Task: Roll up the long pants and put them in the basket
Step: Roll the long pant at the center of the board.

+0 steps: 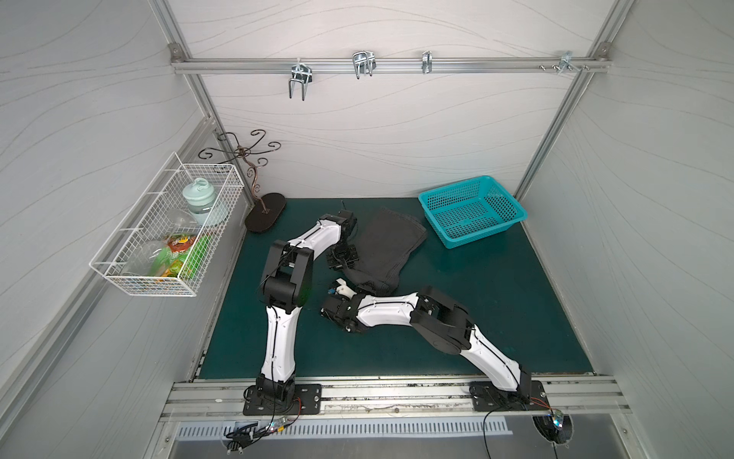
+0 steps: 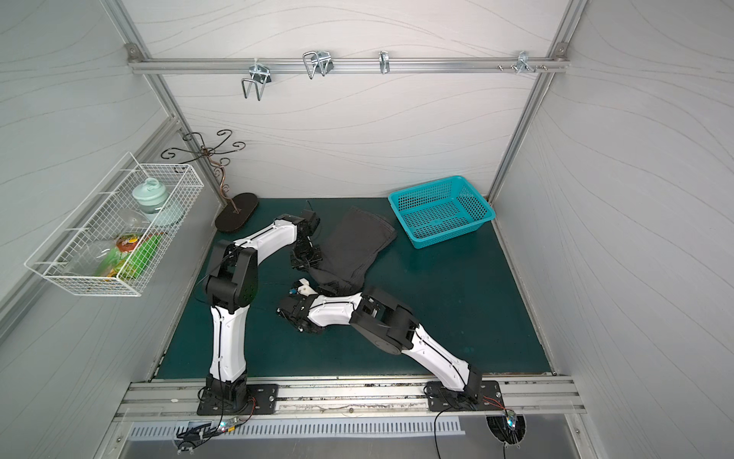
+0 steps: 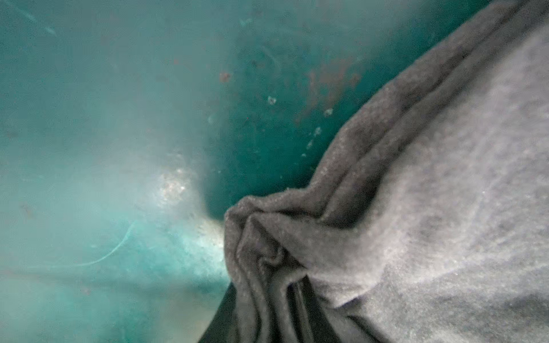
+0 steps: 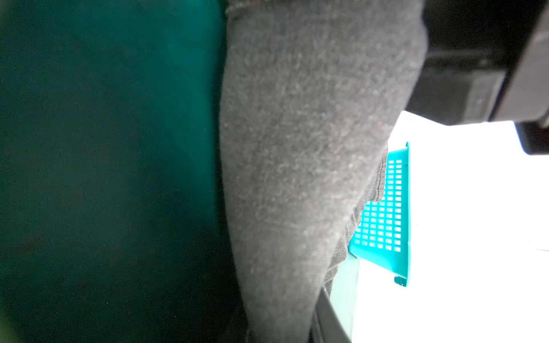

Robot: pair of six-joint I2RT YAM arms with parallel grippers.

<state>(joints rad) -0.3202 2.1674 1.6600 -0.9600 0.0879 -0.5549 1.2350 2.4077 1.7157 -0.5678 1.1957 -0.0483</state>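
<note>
**A:** What is the left gripper (image 1: 344,260) doing?

**B:** It is closed on the long pants (image 1: 387,246). It sits at the cloth's left edge in both top views. In its wrist view the grey fabric (image 3: 445,208) gathers into a tight bunch of folds running towards the gripper, and the dark fingers show on either side of it at the bottom edge.

**A:** And the right gripper (image 1: 337,292)?

**B:** It lies low over the surface (image 1: 476,318), at the near end of the pants, pointing to the back right. Its wrist view shows the charcoal cloth (image 4: 297,148) very close, with the finger tips clamped on it at the bottom edge.

**A:** Where do the pants lie overall?

**B:** They lie in the middle of the green surface as a folded band. The band runs from the back down towards the two grippers. The far end lies flat and squared. The near end is crumpled, between the left gripper and the right arm's forearm.

**A:** What surrounds them?

**B:** A teal basket (image 1: 452,186) stands at the back right, close to the pants' far corner, with a sliver of green between them. Its perforated wall (image 4: 386,213) also shows behind the cloth in the right wrist view. At the back left stands a curled metal stand (image 1: 265,216). A white wire basket (image 1: 151,284) hangs on the left wall.
</note>
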